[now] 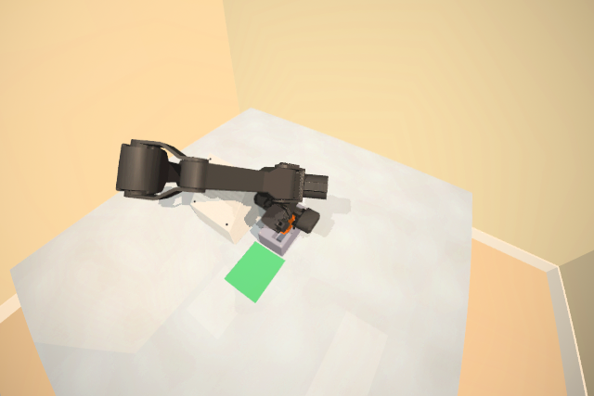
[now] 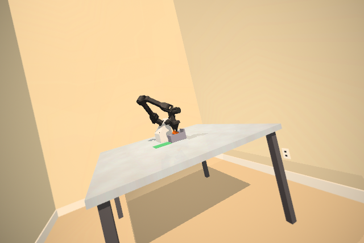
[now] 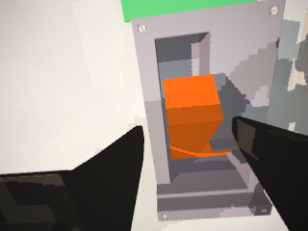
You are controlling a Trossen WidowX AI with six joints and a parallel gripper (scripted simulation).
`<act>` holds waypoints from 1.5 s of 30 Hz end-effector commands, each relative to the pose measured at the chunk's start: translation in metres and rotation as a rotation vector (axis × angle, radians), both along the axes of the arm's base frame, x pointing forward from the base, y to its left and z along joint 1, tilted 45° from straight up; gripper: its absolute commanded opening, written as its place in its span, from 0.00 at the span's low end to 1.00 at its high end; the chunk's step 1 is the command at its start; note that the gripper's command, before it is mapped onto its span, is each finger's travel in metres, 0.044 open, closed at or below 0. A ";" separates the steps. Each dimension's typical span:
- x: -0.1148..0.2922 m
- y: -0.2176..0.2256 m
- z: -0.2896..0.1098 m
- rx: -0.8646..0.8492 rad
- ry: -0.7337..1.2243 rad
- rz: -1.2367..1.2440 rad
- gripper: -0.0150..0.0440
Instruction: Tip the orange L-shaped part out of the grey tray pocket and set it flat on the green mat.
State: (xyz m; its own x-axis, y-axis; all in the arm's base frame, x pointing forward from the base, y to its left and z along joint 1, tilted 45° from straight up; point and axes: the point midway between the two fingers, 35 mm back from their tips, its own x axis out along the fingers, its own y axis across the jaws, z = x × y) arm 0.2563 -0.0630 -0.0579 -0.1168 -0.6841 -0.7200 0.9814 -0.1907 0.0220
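The orange part (image 1: pixel 288 226) (image 2: pixel 174 132) (image 3: pixel 194 115) stands tilted in the pocket of the grey tray (image 1: pixel 282 249) (image 2: pixel 177 138) (image 3: pixel 243 29). In the wrist view its raised end points toward the camera, and its lower end is down in the pocket. My gripper (image 3: pixel 187 127) is open, with one finger on each side of the raised end and gaps to both. In the top view the gripper hides much of the part. The green mat (image 1: pixel 254 272) (image 2: pixel 161 145) (image 3: pixel 192 7) lies beside the tray and bears nothing.
A cream block with sloping sides (image 1: pixel 220 219) (image 2: pixel 160 135) stands on the table close beside the tray. The tray's raised wall (image 3: pixel 212 201) is at the near end in the wrist view. The arm (image 1: pixel 235 177) (image 2: pixel 157 103) reaches over the block.
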 end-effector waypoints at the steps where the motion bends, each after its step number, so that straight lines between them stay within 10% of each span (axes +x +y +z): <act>1: -0.002 -0.005 -0.004 -0.005 0.005 0.004 0.73; 10: -0.005 -0.013 -0.012 -0.007 0.006 0.003 0.73; 28: -0.003 -0.011 -0.011 -0.002 0.001 -0.001 0.26; 45: -0.002 0.000 0.001 -0.004 0.004 0.002 0.25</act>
State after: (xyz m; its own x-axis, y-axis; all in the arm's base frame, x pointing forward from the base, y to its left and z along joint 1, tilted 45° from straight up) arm 0.2517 -0.0673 -0.0607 -0.1234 -0.6905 -0.7128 0.9821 -0.1881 0.0122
